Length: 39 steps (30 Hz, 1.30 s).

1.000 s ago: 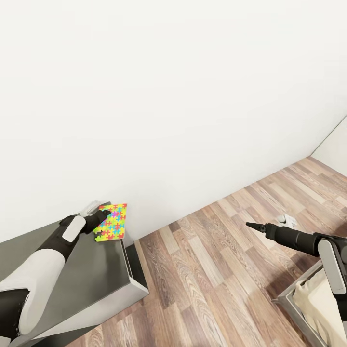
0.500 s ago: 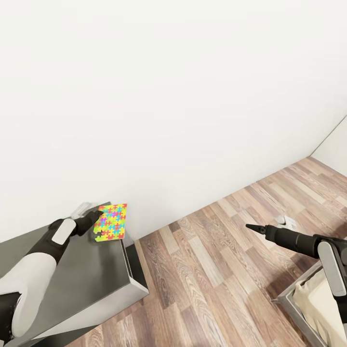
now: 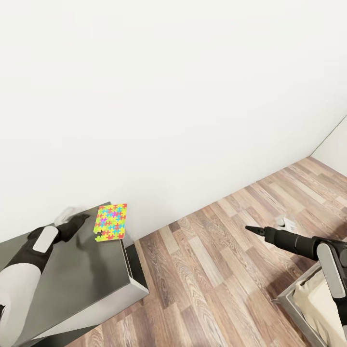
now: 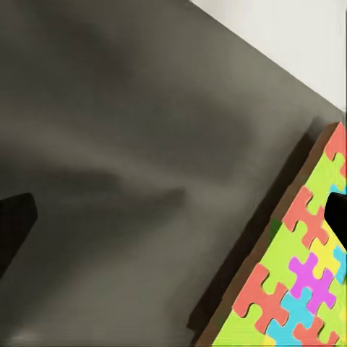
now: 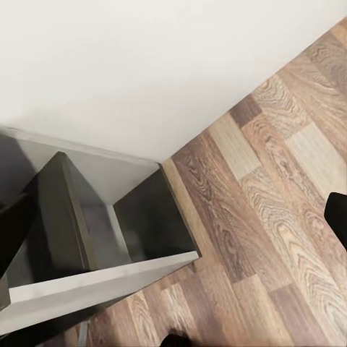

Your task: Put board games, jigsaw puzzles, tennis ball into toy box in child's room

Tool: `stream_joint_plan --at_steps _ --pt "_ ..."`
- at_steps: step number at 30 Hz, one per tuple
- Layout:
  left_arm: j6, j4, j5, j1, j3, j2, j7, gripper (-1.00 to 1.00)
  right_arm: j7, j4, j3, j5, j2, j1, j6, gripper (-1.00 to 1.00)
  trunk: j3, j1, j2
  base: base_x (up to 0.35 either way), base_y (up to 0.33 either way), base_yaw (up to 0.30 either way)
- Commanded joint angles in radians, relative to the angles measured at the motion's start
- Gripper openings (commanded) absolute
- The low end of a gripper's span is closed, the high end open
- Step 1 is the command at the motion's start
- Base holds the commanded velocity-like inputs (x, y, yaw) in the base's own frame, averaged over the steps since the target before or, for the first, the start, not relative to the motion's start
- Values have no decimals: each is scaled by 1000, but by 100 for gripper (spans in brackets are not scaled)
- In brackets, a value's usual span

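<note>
A jigsaw puzzle of bright yellow, green, blue and red pieces lies flat at the far right corner of the grey table top, close to the white wall. My left gripper hovers over the table just left of the puzzle, open and holding nothing. In the left wrist view the puzzle lies beside one finger, and the other finger is far off across the bare top. My right gripper hangs open over the wood floor, pointing toward the table's end.
The wood-plank floor runs between the table and the bed, whose grey frame and beige mattress fill the lower right corner. A small white part of my right wrist shows beyond the gripper. A white wall stands behind everything.
My left gripper has drawn back to the left, away from the puzzle's edge where it was a second ago. The puzzle stays in place. The right arm has barely moved.
</note>
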Motion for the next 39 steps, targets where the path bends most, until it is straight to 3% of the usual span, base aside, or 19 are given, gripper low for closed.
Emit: stream_joint_plan --at_steps 1,6,7,11,22,39 --pt "6 -3 11 0 2 0 8 100 8 0 -1 6 0 -1 5 100 -2 1 -2 0 0 0" --pt "66 -115 12 50 46 7 -33 100 7 9 -1 7 5 -1 4 100 -2 1 -2 0 0 0" --pt "96 -171 12 72 60 7 -47 100 7 16 0 7 6 -1 4 100 -2 1 -2 0 0 0" --pt "72 -191 1 48 82 30 -42 100 6 0 0 4 29 -3 5 100 -2 1 -2 0 0 0" --pt "65 -242 1 -1 84 91 -42 100 6 0 0 4 38 -3 5 100 -2 1 -2 0 0 0" --pt "65 -242 1 -1 84 91 -42 100 6 0 0 4 38 -3 5 100 -2 1 -2 0 0 0"
